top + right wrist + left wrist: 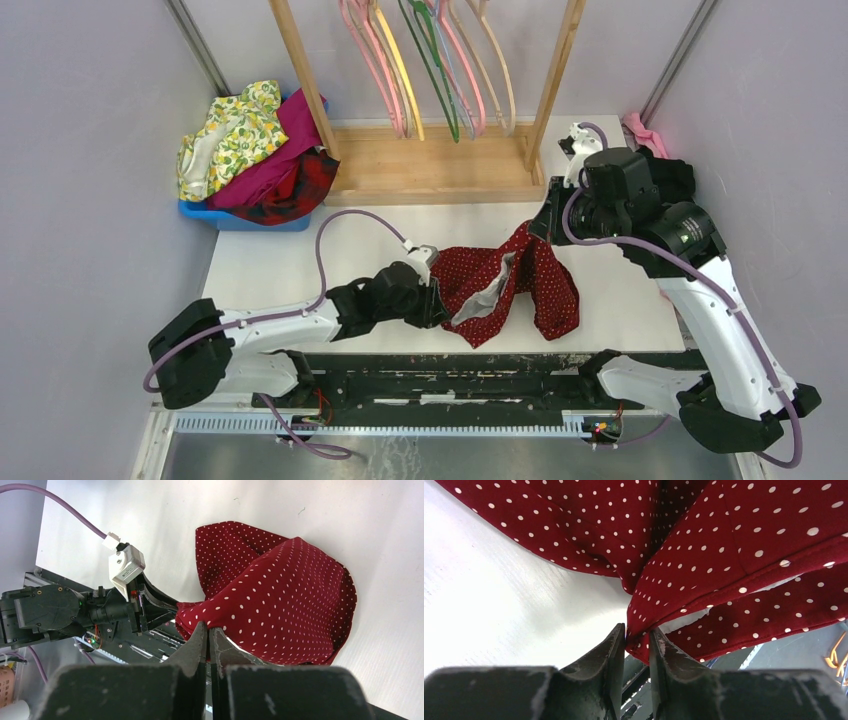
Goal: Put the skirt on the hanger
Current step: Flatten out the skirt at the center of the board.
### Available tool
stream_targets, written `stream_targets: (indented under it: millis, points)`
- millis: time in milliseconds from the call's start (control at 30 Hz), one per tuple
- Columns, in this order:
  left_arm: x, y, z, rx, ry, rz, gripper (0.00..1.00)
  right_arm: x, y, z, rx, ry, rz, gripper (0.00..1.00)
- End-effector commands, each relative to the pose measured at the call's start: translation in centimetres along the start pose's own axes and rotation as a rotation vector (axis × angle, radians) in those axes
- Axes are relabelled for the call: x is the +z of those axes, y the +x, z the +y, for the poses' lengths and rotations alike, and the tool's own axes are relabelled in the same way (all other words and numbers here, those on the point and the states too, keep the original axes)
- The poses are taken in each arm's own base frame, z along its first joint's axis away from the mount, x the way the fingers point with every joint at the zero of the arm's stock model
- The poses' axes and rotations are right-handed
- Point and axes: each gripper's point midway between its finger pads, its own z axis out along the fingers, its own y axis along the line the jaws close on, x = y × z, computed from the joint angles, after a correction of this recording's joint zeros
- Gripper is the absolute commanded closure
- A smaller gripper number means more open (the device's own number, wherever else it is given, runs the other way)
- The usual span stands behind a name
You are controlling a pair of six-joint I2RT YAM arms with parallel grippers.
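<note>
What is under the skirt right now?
Only bare white table shows around the skirt, which the left gripper and right gripper each pinch at an edge. Whatever lies beneath the bunched cloth is covered; nothing pokes out.

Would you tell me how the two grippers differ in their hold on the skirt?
The left gripper stands slightly apart around the hem of the skirt; the right gripper is pressed nearly shut. The left gripper sits low by the near edge of the table; the right gripper holds a corner raised. Both pinch the skirt's edge.
</note>
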Motion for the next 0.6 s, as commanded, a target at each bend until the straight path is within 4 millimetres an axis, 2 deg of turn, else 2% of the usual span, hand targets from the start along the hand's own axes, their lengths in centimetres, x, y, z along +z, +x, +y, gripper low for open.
stream_targets:
  millis: [0,67,133,167,367,467,567]
  points:
    - [0.2,-2.2,-2.6,-0.019,0.072,-0.049,0.72,-0.5,-1.7,0.8,-0.013,-0.042,-0.083,0.99]
    - [0.1,-2.0,-2.5,-0.015,0.064,-0.039,0.81,-0.4,-1.7,0.7,-0.012,-0.037,-0.081,0.99]
    - [-0.2,-2.2,-2.5,-0.014,0.053,-0.04,0.95,-0.5,-1.7,0.6,-0.016,-0.034,-0.081,0.99]
    - [-0.5,-2.3,-2.5,-0.014,0.048,-0.04,0.97,-0.5,-1.7,0.4,-0.017,-0.028,-0.081,0.99]
    - [-3.5,-4.1,-3.5,-0.003,0.028,-0.049,0.97,-0.6,-1.8,0.2,-0.014,-0.024,-0.083,0.99]
    - [-5.5,-6.0,-4.4,0.009,0.014,-0.071,0.97,-0.6,-2.3,0.4,-0.015,-0.029,-0.085,0.99]
    - [-7.6,-8.9,-4.3,0.02,-0.029,-0.119,0.97,-0.5,-3.7,1.0,-0.019,-0.045,-0.099,0.99]
